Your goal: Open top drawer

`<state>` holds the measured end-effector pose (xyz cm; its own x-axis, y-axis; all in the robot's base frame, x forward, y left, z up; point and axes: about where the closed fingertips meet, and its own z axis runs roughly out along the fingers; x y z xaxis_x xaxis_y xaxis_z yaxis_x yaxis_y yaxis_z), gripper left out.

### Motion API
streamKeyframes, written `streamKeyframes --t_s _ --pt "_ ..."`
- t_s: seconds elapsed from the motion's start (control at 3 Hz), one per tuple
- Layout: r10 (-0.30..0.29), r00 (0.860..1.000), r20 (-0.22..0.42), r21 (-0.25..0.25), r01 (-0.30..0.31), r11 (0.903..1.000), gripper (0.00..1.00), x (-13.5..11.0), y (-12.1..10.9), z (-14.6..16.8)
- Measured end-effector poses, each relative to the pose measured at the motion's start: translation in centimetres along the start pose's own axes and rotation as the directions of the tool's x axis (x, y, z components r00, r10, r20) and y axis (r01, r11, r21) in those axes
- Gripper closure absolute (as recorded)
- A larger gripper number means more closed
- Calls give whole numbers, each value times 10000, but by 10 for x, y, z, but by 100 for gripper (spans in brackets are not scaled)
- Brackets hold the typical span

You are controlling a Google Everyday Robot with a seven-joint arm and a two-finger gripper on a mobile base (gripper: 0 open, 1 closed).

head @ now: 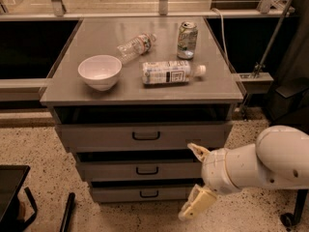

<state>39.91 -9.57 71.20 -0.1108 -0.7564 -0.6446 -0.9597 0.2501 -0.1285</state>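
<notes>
The top drawer (96, 137) is the widest grey front of three under the grey cabinet top, with a small black handle (146, 136) at its centre. Its front sits under the cabinet top, with a dark gap between them. My gripper (196, 179) is at the lower right, in front of the right end of the two lower drawers. It is below and to the right of the top drawer's handle and not touching it. Its two cream fingers (198, 152) are spread wide apart, one up and one down, with nothing between them.
On the cabinet top (67, 88) stand a white bowl (100, 71), a lying white bottle (170, 72), a crushed clear bottle (135, 46) and a can (187, 40). Two narrower drawers (111, 170) sit below. A black object (12, 192) is on the floor at the left.
</notes>
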Motion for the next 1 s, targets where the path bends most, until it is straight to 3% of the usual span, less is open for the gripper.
streamKeyframes --t_s 0.33,0.67,1.0 --pt "470 9979 448 402 -488 9980 0 3 -56 18" --pt "729 9973 -103 1596 -703 9847 0 3 -119 22" --pt "1070 9937 -344 1780 -993 9790 0 3 -132 29"
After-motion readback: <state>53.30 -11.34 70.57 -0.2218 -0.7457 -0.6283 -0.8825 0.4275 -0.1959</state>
